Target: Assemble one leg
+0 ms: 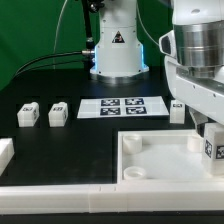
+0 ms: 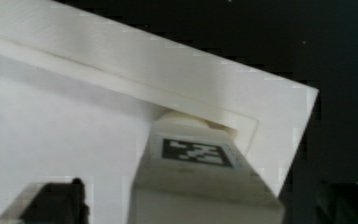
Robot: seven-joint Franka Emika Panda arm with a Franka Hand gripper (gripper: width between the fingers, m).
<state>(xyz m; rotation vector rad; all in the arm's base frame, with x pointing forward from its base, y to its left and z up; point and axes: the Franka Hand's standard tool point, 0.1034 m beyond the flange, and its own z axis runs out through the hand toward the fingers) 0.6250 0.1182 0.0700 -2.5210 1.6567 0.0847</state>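
Note:
One leg [image 2: 201,152], a white stubby block with a black-and-white tag, stands upright in a corner socket of the large white panel [image 2: 87,110]. My gripper [image 2: 194,205] straddles it from above. One finger [image 2: 55,200] stands apart from the leg with white panel showing between them, so the jaws look open. In the exterior view this leg [image 1: 212,150] is at the panel's [image 1: 160,160] right corner, under the gripper [image 1: 212,138]. Two more legs [image 1: 28,114] [image 1: 58,114] lie at the left, and a third [image 1: 177,112] lies right of the middle.
The marker board [image 1: 122,106] lies in the middle of the black table. The robot base [image 1: 116,50] stands behind it. A white rail [image 1: 60,187] runs along the front edge, with a white bracket [image 1: 5,152] at the left.

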